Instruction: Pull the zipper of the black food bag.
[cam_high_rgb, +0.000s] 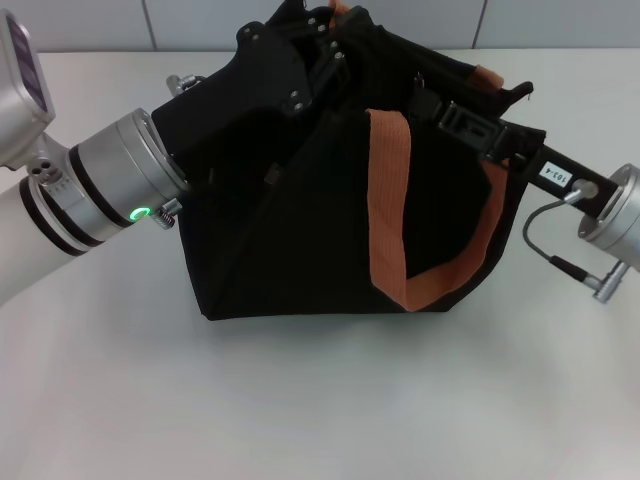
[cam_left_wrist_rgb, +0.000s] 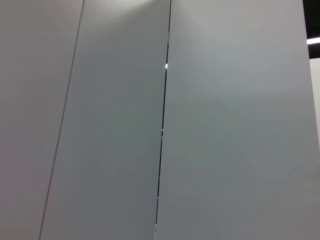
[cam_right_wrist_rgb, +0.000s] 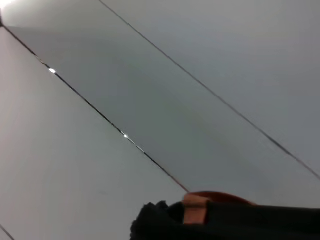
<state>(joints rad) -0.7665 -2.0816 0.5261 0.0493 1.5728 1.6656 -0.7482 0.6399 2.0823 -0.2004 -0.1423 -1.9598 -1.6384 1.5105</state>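
The black food bag (cam_high_rgb: 300, 230) stands in the middle of the white table, with an orange-brown strap handle (cam_high_rgb: 390, 200) hanging down its front. My left gripper (cam_high_rgb: 325, 45) reaches in from the left and lies over the bag's top left. My right gripper (cam_high_rgb: 425, 100) reaches in from the right to the bag's top edge. Both are black against black fabric. The zipper is hidden. The right wrist view shows the bag's top rim (cam_right_wrist_rgb: 240, 222) and a piece of strap (cam_right_wrist_rgb: 195, 210). The left wrist view shows only wall panels.
The white table (cam_high_rgb: 300, 400) extends in front of and beside the bag. A tiled wall (cam_high_rgb: 200, 20) runs behind it. A grey cable (cam_high_rgb: 540, 235) loops from my right wrist next to the bag's right side.
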